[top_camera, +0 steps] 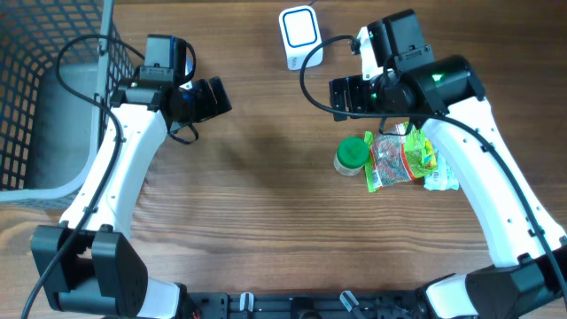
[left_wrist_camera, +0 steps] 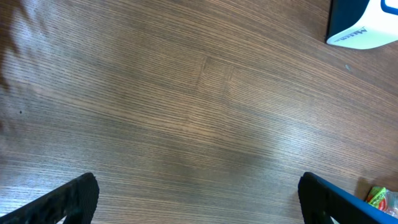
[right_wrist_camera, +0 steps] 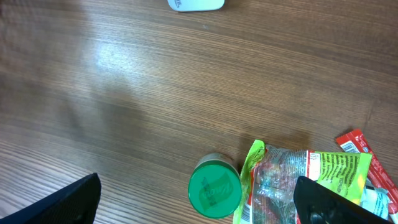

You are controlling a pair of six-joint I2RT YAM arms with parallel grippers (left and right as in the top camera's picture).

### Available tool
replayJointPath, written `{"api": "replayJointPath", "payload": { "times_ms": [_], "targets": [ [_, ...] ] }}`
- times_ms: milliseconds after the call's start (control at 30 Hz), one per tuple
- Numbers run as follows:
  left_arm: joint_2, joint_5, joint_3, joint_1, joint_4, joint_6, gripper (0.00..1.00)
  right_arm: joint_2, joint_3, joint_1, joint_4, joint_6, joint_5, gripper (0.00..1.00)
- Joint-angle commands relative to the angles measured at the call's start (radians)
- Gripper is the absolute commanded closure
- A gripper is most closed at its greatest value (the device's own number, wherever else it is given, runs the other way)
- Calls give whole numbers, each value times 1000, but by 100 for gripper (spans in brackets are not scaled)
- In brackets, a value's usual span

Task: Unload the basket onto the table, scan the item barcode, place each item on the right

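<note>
Wood table: carries the barcode scanner by the middle of its far edge and a wire basket at its far left corner.
Items: a green-lidded jar touches a clear snack packet in a small pile right of the table's centre. Which one is to be scanned I cannot tell.
Right gripper: jaws wide apart and empty, hovering between the scanner and the pile.
Left gripper: jaws wide apart and empty, over bare wood left of centre, well apart from the pile.
Jar handling: probably light and rigid, with a smooth wall that could slip. Take it across the body below the lid.
Packet handling: thin, crinkly film, light and floppy. It would likely sag, so pinch a sealed edge and keep the printed face flat toward the scanner.
Overhead view only: both arms, the basket, and a white pack under the right forearm.
Right wrist view only: the jar lid's embossed top, print on the packet, and a red packet behind it.
Left wrist view only: the scanner's blue-and-white side. It shows only a sliver of the pile.
Barcode: visible on the red packet and the clear packet in the right wrist view.
</note>
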Motion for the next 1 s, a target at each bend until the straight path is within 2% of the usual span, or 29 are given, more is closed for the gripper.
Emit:
{"api": "replayJointPath", "payload": {
  "times_ms": [0,267,400,500,567,600,733,833,967],
  "targets": [
    [0,-3,-1,2,2,8,0,5,9,-4,13,-10,-8,0],
    [0,-3,-1,2,2,8,0,-20,6,-4,27,-11,-3,0],
    [0,-3,-1,2,2,8,0,-230,3,-4,121,-66,0,0],
    [0,-3,-1,2,2,8,0,-434,-58,-4,277,-175,0,0],
    [0,-3,-1,2,2,8,0,-633,-191,-9,371,-276,0,0],
    [0,-3,-1,2,2,8,0,-709,-253,-18,405,-287,1,0],
    [0,-3,-1,2,2,8,0,-1168,-697,-139,678,-257,-33,0],
    [0,-3,-1,2,2,8,0,-1347,-918,-214,932,-217,-98,0],
    [0,-3,-1,2,2,8,0,-1492,-1139,-236,1214,-136,-98,0]
  ]
}}
